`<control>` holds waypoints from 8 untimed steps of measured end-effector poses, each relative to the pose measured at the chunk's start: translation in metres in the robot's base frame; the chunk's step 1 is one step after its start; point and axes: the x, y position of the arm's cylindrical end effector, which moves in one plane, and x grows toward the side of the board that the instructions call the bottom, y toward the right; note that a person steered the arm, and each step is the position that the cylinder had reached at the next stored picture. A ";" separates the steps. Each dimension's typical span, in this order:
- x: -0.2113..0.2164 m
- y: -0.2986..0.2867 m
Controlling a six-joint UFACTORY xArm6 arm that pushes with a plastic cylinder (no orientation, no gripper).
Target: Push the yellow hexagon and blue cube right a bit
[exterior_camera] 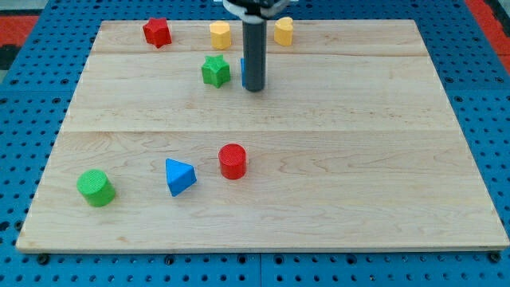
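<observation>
My tip (254,88) stands on the board near the view's top centre. A blue cube (243,71) is mostly hidden behind the rod, only a sliver showing at the rod's left edge. A yellow hexagon (220,34) sits just up and left of the rod. A second yellow block (284,30), shape unclear, sits up and right of the rod. A green star (215,71) lies left of the tip, close to the blue cube.
A red star (157,32) lies at the top left. A red cylinder (233,161), a blue triangle (179,176) and a green cylinder (96,187) lie in the lower left part. The wooden board (358,159) rests on a blue pegboard.
</observation>
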 end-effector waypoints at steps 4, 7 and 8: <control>-0.074 -0.072; -0.109 -0.067; -0.136 -0.088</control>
